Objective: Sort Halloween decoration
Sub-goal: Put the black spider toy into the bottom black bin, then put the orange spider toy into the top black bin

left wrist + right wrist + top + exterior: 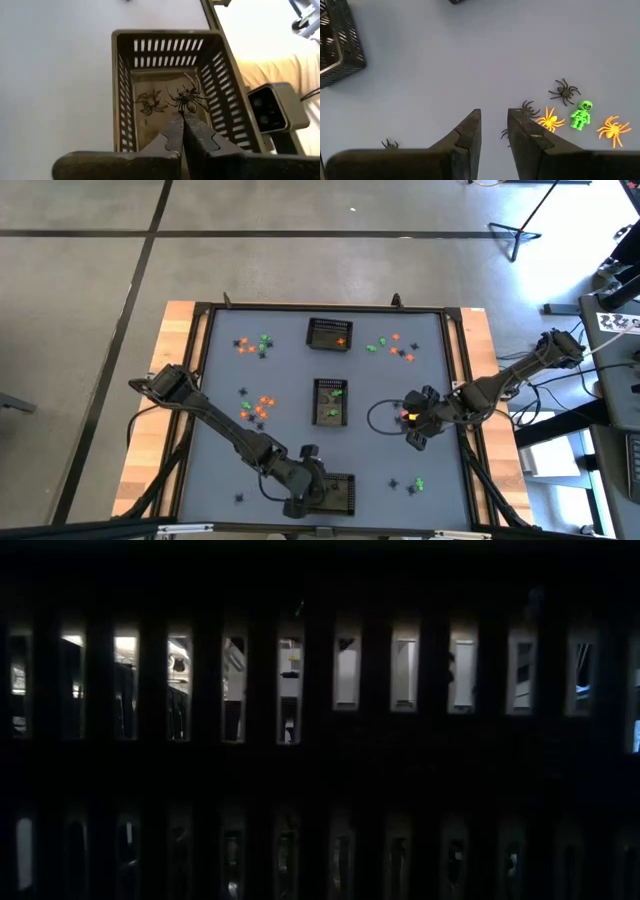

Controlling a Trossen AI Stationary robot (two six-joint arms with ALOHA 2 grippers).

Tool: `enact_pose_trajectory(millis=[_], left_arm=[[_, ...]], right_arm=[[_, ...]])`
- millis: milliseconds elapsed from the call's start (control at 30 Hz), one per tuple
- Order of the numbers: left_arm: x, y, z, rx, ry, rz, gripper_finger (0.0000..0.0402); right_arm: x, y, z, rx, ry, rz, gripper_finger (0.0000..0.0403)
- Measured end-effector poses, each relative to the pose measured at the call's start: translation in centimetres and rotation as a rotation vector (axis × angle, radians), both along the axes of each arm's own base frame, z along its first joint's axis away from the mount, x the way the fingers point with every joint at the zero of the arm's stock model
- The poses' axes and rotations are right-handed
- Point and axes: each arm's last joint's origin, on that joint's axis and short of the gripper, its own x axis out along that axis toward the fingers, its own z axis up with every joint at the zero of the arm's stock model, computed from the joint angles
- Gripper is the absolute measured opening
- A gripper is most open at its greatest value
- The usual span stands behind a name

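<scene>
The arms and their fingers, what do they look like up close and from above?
Both arms are dark, slim and jointed. The left arm has black cables trailing from its base; the right arm has cabling near its base too. The left gripper ends in two dark, tapering fingers with notched inner edges. The right gripper has blunter, wedge-shaped dark fingers.

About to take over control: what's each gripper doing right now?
Left gripper: shut on a black spider, over the near basket.
Right gripper: partly open, empty, above the table.
</scene>
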Motion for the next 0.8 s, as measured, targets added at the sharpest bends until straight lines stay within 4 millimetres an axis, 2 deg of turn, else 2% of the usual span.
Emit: enact_pose_trajectory(millis=[433,667,800], left_arm=[[0.1,0.2,0.1,0.071,-0.041,0.026,0.0068],[0.6,1.0,0.7,0.09,-0.074,0.037,0.0075],[0.7,1.4,1.9,0.127,-0.14,0.022,0.0076]], right_arm=[[-0.4,-0.3,-0.2,-0.008,0.048,-0.038,0.0092],[-0.3,-0.2,-1.2,-0.04,0.136,-0.084,0.0092],[-0.1,-0.1,-2.1,-0.081,0.206,-0.089,0.0092]])
